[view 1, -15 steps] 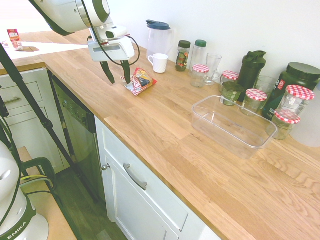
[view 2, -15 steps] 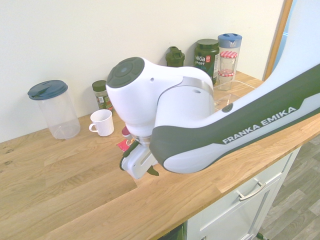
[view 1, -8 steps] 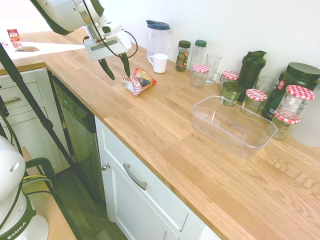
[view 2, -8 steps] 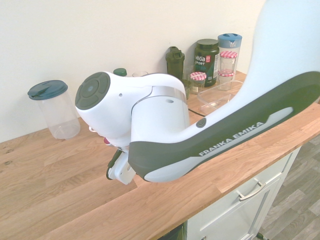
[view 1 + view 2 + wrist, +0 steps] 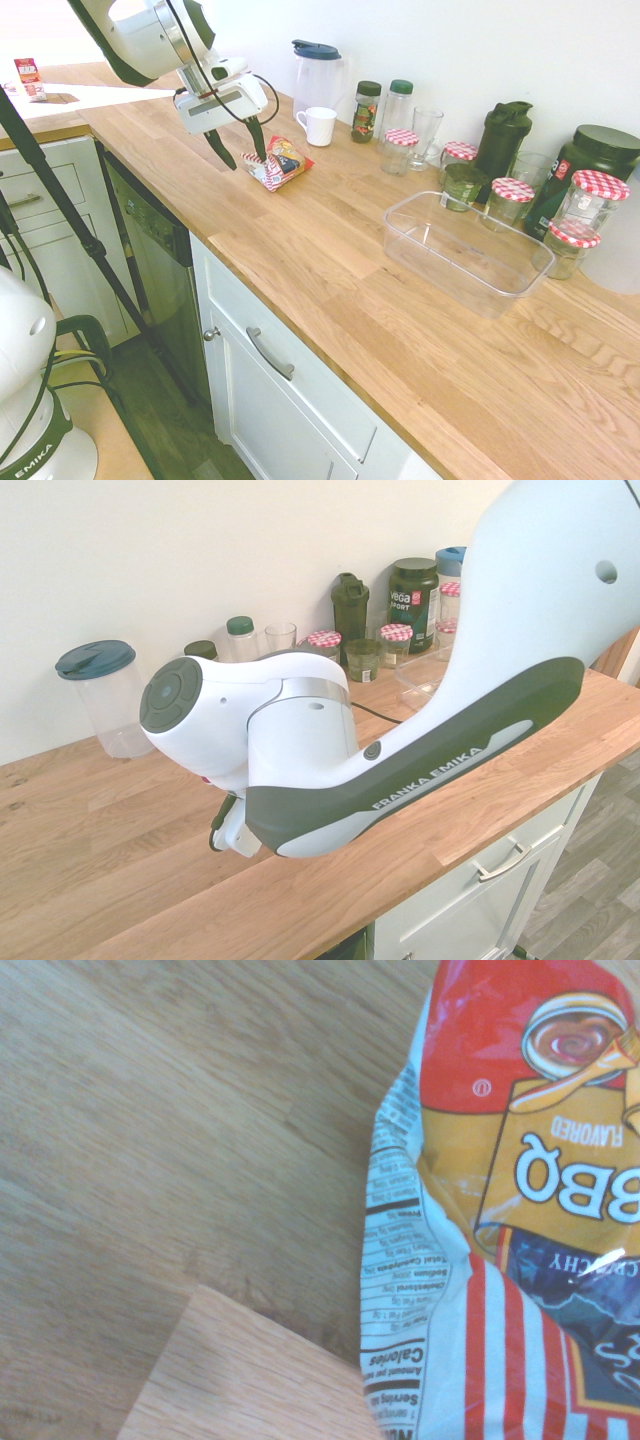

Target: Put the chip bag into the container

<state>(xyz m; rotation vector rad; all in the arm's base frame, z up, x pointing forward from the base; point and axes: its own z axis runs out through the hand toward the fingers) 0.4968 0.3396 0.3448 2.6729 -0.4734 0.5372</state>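
Chip bag [image 5: 279,164] lies well inside the counter's [image 5: 330,250] edge.

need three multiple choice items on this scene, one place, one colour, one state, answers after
1. Where is the chip bag?
a) in the clear tub
b) on the counter near the white mug
c) on a jar lid

2. What colour is the lid of the tall pitcher?
a) dark blue
b) red
c) yellow

3. How do the gripper's fingers stand?
a) shut on the mug
b) shut on a jar
c) apart

Key:
1 b: the first exterior view shows the bag lying on the wood by the mug.
2 a: both exterior views show a dark blue lid.
3 c: a gap shows between the two fingers in the first exterior view.
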